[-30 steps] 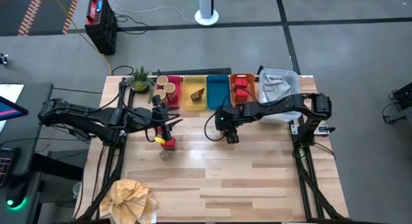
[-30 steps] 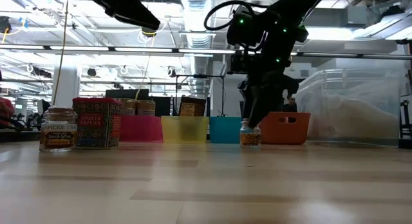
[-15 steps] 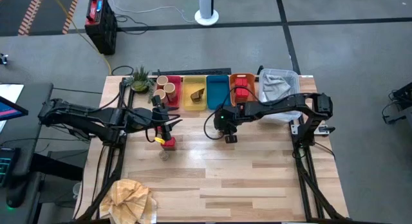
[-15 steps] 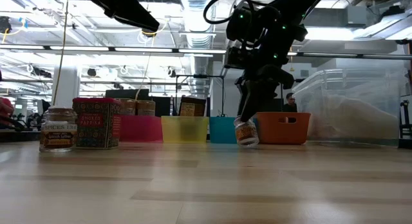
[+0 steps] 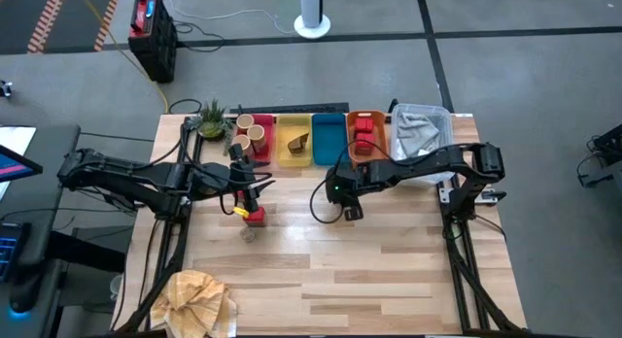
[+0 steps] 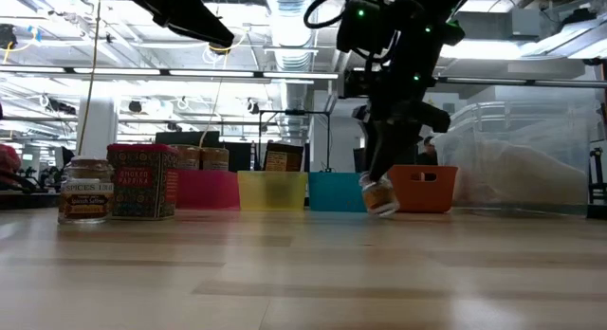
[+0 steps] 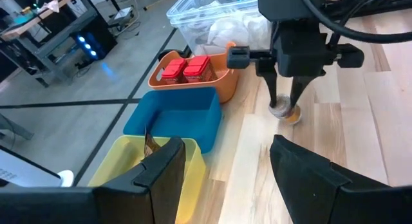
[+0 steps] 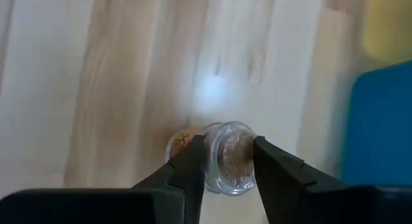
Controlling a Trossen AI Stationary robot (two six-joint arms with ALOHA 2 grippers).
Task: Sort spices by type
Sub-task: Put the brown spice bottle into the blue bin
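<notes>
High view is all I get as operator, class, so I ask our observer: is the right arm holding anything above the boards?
Observer: Yes. The right wrist view shows the right gripper with its fingers shut on a small clear jar of brown spice.
Operator: And the left gripper, by the red pack, is it open or shut?
Observer: Open. In the left wrist view the left gripper has its fingers spread, with nothing between them.
</notes>
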